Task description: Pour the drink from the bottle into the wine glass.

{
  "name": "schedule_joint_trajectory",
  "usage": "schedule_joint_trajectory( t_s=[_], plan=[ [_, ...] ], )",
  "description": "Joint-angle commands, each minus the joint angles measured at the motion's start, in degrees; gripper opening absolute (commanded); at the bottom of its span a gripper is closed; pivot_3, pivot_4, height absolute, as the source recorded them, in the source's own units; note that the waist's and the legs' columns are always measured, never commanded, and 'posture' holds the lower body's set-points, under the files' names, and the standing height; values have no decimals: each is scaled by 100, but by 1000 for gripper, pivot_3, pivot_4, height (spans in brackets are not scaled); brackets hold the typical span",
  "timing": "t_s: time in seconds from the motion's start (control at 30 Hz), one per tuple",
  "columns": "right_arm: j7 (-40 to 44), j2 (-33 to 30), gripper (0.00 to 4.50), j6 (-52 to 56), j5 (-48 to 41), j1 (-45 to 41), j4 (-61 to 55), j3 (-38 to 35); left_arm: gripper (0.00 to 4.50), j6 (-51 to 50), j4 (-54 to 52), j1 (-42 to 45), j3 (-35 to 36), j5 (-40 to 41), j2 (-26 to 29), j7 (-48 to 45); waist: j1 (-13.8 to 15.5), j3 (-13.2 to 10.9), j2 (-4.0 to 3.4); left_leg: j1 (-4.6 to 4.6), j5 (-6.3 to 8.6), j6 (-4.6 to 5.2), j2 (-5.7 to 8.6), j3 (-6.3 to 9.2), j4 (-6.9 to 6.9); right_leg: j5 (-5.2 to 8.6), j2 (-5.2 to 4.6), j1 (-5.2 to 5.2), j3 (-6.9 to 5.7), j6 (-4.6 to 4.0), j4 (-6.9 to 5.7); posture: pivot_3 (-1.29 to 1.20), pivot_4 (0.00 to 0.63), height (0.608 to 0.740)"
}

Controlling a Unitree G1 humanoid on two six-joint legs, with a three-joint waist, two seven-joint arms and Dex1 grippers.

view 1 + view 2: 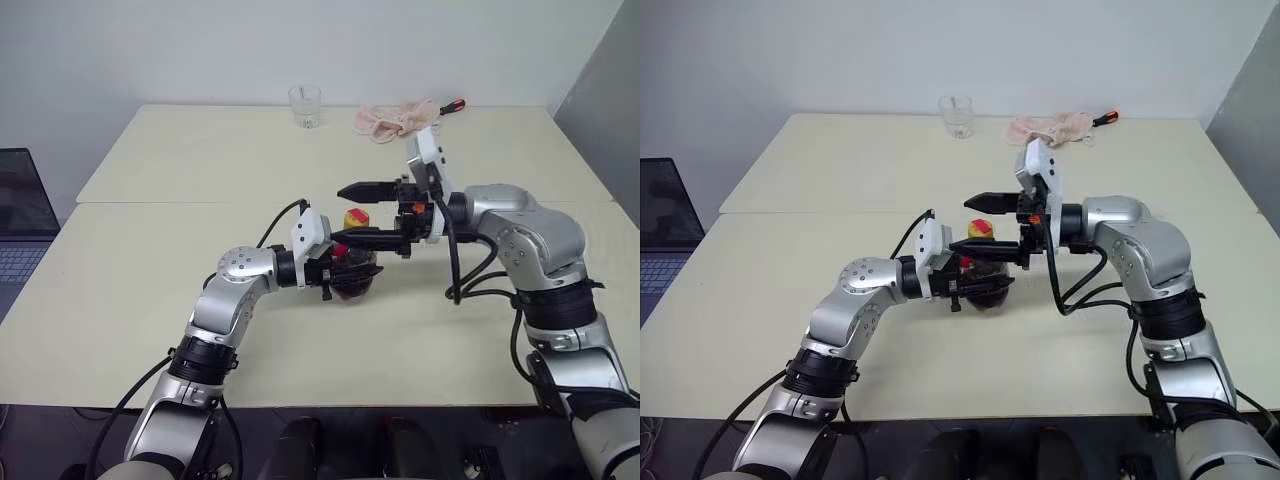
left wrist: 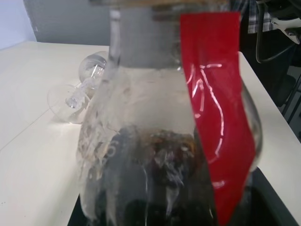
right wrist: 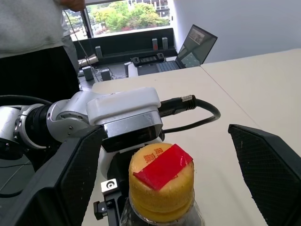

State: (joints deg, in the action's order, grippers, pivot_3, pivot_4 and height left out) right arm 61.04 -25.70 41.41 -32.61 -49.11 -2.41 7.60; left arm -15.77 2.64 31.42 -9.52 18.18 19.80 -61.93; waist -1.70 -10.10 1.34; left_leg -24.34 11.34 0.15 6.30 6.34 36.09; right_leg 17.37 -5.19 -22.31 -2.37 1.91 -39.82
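The bottle is upright just above the table's middle, and my left gripper is shut on its bulbous body. Dark drink fills its lower part, and a red label runs down its side. Its yellow cap has a red strip across the top. My right gripper is open and level, with one finger on the far side of the cap, one on the near side, and neither touching it. Beyond the bottle, the wine glass seems to lie on its side on the table.
A short clear tumbler stands at the table's far edge. Right of it lie a pink cloth and a red-handled tool. A laptop sits off the left side. A person stands beyond the left arm.
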Motion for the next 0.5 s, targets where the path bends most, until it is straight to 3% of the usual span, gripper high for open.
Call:
schedule_joint_trajectory(
  t_s=[0.03, 0.5],
  plan=[
    [27, 43, 4500, -169, 74, -206, 30, -9, 1670, 113, -319, 20, 28, 143, -45, 9, 0, 0, 0, 0, 0, 0, 0, 0, 0, 0, 0, 0, 0, 0, 0, 0, 150, 740],
    [166, 98, 4500, -422, 317, -401, 535, -35, 1658, 110, -350, -15, 25, 125, -45, 64, -2, 0, 0, 0, 0, 0, 0, 0, 0, 0, 1, -1, 0, 0, 0, 0, 150, 740]
  ],
)
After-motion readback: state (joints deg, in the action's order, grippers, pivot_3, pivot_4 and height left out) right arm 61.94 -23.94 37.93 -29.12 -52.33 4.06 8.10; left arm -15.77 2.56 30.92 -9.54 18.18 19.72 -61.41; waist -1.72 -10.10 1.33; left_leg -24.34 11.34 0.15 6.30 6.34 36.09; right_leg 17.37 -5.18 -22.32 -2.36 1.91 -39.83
